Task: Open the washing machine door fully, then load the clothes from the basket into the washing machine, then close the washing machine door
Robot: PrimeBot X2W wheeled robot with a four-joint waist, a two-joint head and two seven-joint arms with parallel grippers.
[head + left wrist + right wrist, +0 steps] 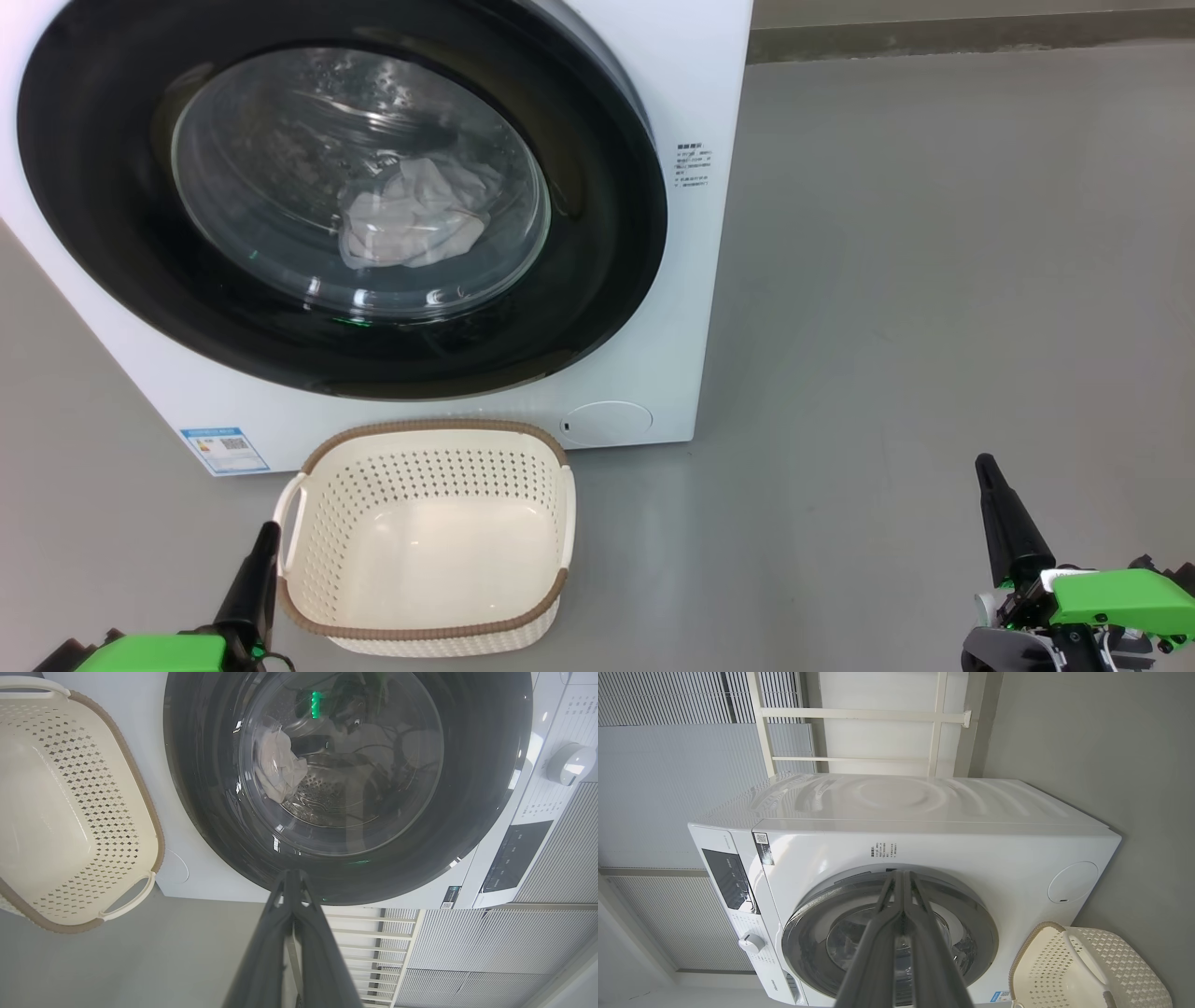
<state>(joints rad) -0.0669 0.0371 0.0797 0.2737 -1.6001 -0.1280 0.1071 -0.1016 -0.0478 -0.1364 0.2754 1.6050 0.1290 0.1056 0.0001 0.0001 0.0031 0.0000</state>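
Because glare and reflections cover the porthole glass, you can make out little of the drum. A crumpled pale piece of the clothes (411, 224) lies behind the glass, and everything around it is dim. The washing machine door (112, 233) sits closed against the white washing machine (691, 93), and its top and left rim are cut off by the edge of the head view. Both arms are cut off at the bottom edge too, so you see little beyond green housings and dark fingers.

Your left gripper (269, 532) has its fingers pressed together on nothing. In the head view its tip shows just beside the left handle of the basket (429, 431), and you cannot tell whether they touch. Your right gripper (985, 462) is likewise pressed together and carries nothing, over the grey floor (934, 280) well to the right of the machine.

That basket stands on the floor just in front of the machine, below the door, with its bare cream bottom showing.

You'll find a blue label sticker (224, 450) at the front's lower left corner and a round service flap (607, 422) at the lower right. A small block of print (695, 166) sits beside the door. All of that writing is too small to read, as is the lettering around the dark control panel (731, 884) and its dial (751, 942).
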